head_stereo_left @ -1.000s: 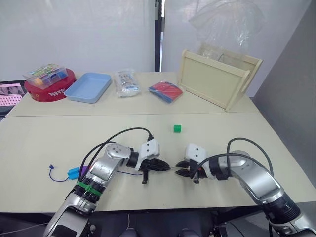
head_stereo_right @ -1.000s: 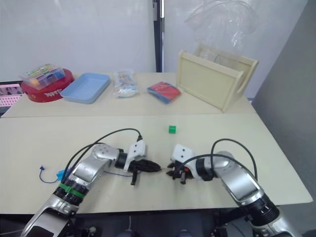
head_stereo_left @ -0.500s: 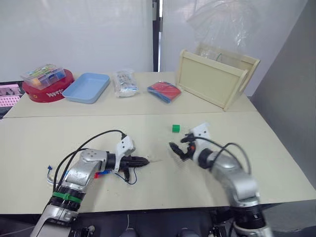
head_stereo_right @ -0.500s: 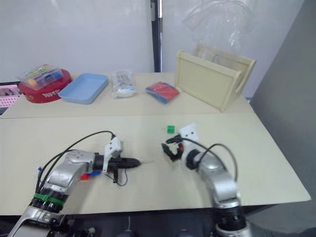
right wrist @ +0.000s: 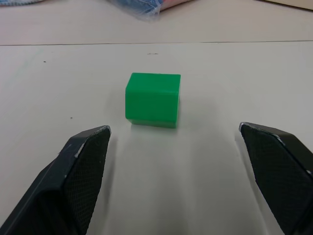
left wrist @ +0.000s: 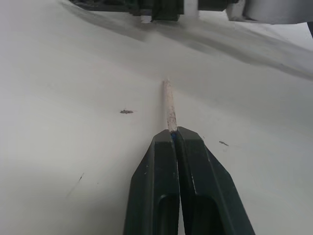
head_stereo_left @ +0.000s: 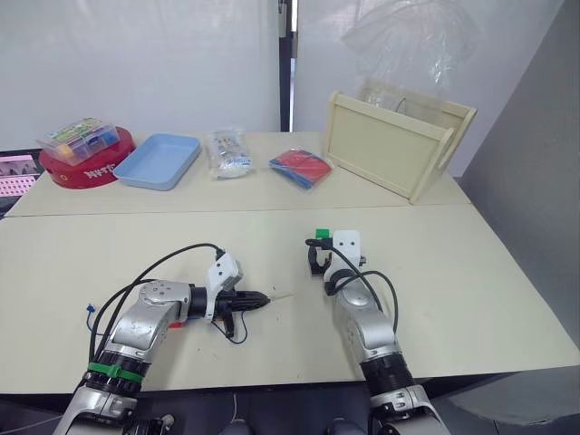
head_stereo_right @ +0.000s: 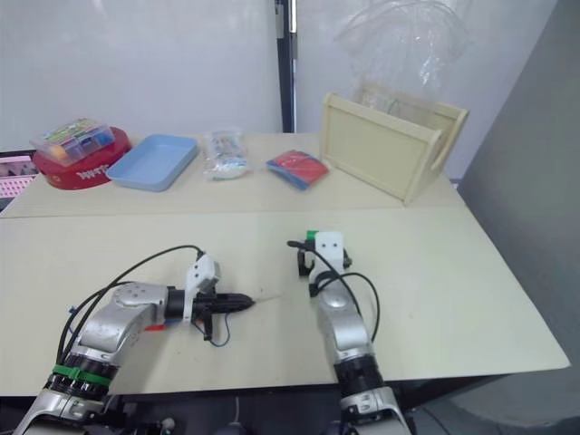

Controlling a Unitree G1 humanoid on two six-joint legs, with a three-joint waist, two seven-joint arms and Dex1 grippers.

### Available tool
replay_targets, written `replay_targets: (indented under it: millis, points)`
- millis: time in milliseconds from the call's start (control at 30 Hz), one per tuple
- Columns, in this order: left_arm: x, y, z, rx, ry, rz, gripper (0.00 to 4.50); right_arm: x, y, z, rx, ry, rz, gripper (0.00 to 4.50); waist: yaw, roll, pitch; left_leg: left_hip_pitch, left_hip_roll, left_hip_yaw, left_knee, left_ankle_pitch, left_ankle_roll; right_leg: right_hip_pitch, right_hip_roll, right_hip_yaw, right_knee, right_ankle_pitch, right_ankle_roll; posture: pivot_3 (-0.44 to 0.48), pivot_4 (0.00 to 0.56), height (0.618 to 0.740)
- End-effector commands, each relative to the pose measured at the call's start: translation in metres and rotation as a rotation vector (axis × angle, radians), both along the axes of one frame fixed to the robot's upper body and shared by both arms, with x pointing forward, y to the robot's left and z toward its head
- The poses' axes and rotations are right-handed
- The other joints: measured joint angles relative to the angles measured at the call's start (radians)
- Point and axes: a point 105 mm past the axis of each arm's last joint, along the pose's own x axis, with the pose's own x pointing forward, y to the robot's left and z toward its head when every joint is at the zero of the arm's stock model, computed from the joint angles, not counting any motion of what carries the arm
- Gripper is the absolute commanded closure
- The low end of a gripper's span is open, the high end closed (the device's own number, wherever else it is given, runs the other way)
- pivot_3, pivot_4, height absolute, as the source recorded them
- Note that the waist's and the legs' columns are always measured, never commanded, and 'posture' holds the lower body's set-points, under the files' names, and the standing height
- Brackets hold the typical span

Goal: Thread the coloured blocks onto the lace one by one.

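Right gripper hangs with its fingers spread wide, holding nothing, and the green block sits on the table just ahead of them, centred in the gap. To pick it up well, I would judge the fingers should advance until they flank the cube's flat sides, then close squarely so its hole stays reachable.

Left gripper, at about half past seven from the block and apart from it, is clamped tight on the lace, the pale stiff tip jutting out towards three o'clock. Red and blue blocks lie beside that arm.
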Motion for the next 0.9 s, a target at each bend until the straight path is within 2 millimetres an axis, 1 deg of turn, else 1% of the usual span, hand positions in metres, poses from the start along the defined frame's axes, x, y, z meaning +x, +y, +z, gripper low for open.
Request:
replay_targets:
  millis: [33, 133, 267, 333, 467, 600, 700, 767, 800, 900]
  points:
    - [-0.001, 0.003, 0.009, 0.001, -0.034, 0.0, 4.5, 0.01, 0.021, 0.018, 0.026, -0.064, 0.048, 0.05, -0.008, 0.0, 0.0, 0.0, 0.0, 0.0, 0.0, 0.0, 0.0, 0.0, 0.0, 0.0, 0.0, 0.0, 0.0, 0.0, 0.15, 0.74]
    - [-0.001, 0.004, 0.009, 0.007, -0.034, 0.001, 4.5, 0.016, 0.026, 0.02, 0.032, -0.074, 0.051, 0.05, -0.015, 0.0, 0.0, 0.001, 0.0, 0.0, 0.0, 0.0, 0.0, 0.0, 0.0, 0.0, 0.001, 0.0, 0.0, 0.0, 0.15, 0.74]
    - [-0.001, 0.004, 0.008, 0.009, -0.035, 0.002, 4.5, 0.024, 0.026, 0.022, 0.04, -0.077, 0.032, 0.05, -0.017, 0.0, 0.0, 0.001, 0.0, 0.0, 0.0, 0.0, 0.0, -0.001, 0.0, 0.0, 0.004, 0.0, 0.0, 0.0, 0.15, 0.74]
    - [-0.001, 0.004, 0.008, 0.012, -0.036, 0.0, 4.5, 0.026, 0.025, 0.021, 0.052, -0.075, 0.021, 0.57, -0.017, 0.0, 0.0, 0.001, 0.0, 0.0, 0.0, 0.0, 0.0, -0.001, 0.0, 0.0, 0.005, 0.0, 0.0, 0.0, 0.15, 0.74]
    - [-0.001, 0.005, 0.007, 0.019, -0.036, -0.003, 4.5, 0.02, 0.04, 0.026, 0.041, -0.118, 0.103, 1.91, -0.018, 0.0, 0.0, 0.001, 0.0, 0.0, 0.0, 0.0, 0.0, -0.001, 0.0, 0.0, 0.006, 0.0, 0.0, 0.0, 0.15, 0.74]
    - [-0.002, 0.004, 0.006, 0.022, -0.034, -0.009, 4.5, 0.017, 0.039, 0.028, 0.054, -0.141, 0.119, 3.28, -0.018, 0.0, 0.0, 0.0, 0.0, 0.0, 0.0, 0.0, -0.001, -0.004, 0.0, 0.0, 0.007, 0.0, 0.0, 0.0, 0.15, 0.74]
    - [-0.003, 0.003, 0.006, 0.02, -0.038, -0.015, 4.5, 0.015, 0.036, 0.033, 0.059, -0.162, 0.127, 3.32, -0.018, 0.0, 0.0, 0.0, 0.0, 0.0, 0.0, 0.001, -0.001, -0.004, 0.0, 0.0, 0.007, 0.0, 0.0, 0.0, 0.15, 0.74]
    - [-0.003, 0.003, 0.006, 0.018, -0.041, -0.018, 4.5, 0.008, 0.036, 0.036, 0.055, -0.181, 0.149, 3.32, -0.017, 0.0, 0.0, -0.002, 0.0, 0.0, 0.0, 0.001, -0.002, -0.005, 0.0, 0.001, 0.008, 0.0, 0.0, 0.0, 0.15, 0.74]
    - [-0.003, 0.002, 0.006, 0.017, -0.045, -0.019, 4.5, 0.003, 0.034, 0.037, 0.051, -0.187, 0.157, 3.32, -0.016, 0.0, 0.0, -0.002, 0.0, 0.0, 0.0, 0.001, -0.002, -0.006, 0.0, 0.001, 0.008, 0.0, 0.0, 0.0, 0.15, 0.74]
    - [-0.003, 0.001, 0.007, 0.008, -0.048, -0.025, 4.5, -0.026, 0.024, 0.041, 0.041, -0.214, 0.172, 3.32, -0.014, 0.0, 0.0, -0.004, 0.0, 0.0, -0.001, 0.001, -0.002, -0.008, 0.0, 0.001, 0.011, 0.0, 0.0, 0.0, 0.15, 0.74]
